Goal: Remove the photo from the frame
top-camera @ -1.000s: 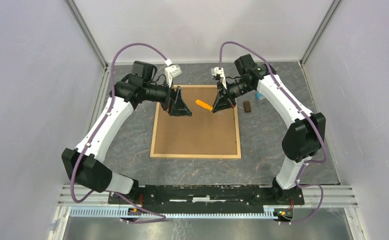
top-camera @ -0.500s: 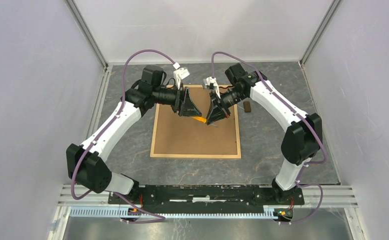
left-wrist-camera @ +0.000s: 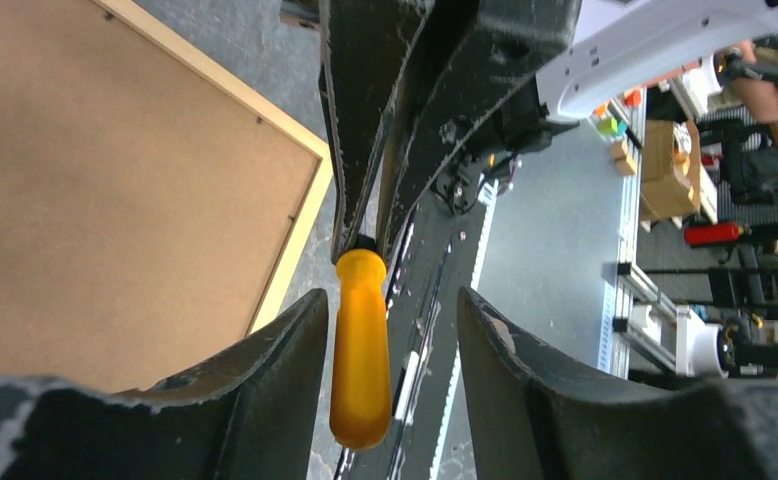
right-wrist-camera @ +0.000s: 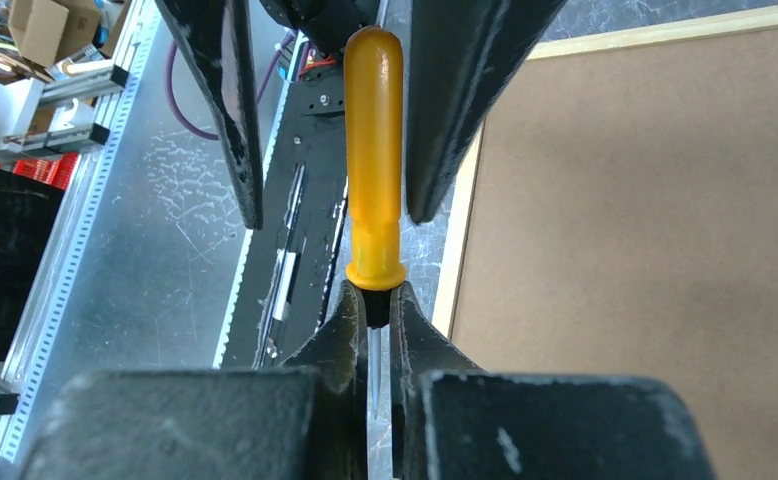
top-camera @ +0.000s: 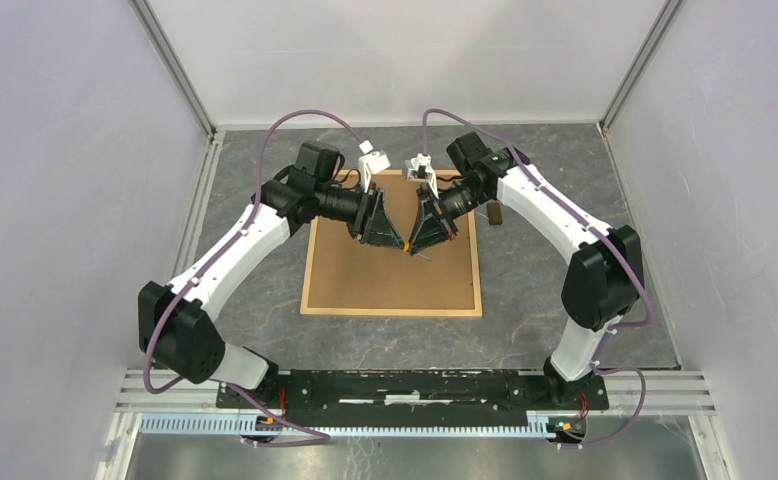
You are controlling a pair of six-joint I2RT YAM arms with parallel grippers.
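Observation:
The frame [top-camera: 390, 285] lies back side up on the table, brown fibreboard inside a light-wood rim. It also shows in the left wrist view [left-wrist-camera: 115, 180] and the right wrist view [right-wrist-camera: 645, 250]. The photo is hidden. Both grippers meet above the frame's middle. My right gripper [top-camera: 414, 240] [right-wrist-camera: 373, 300] is shut on the black neck of an orange-handled screwdriver [right-wrist-camera: 373, 150], handle pointing at the left gripper. My left gripper [top-camera: 393, 236] [left-wrist-camera: 390, 300] is open, its fingers [right-wrist-camera: 230, 110] on either side of the orange handle [left-wrist-camera: 361, 350], not clamping it.
A small brown block [top-camera: 493, 214] lies on the grey table just right of the frame's far right corner, beside the right arm. The cell's white walls stand on three sides. The arm bases and metal rail [top-camera: 405, 385] run along the near edge.
Both grippers have moved toward each other over the frame. The left gripper's open fingers now straddle the orange handle held by the right gripper.

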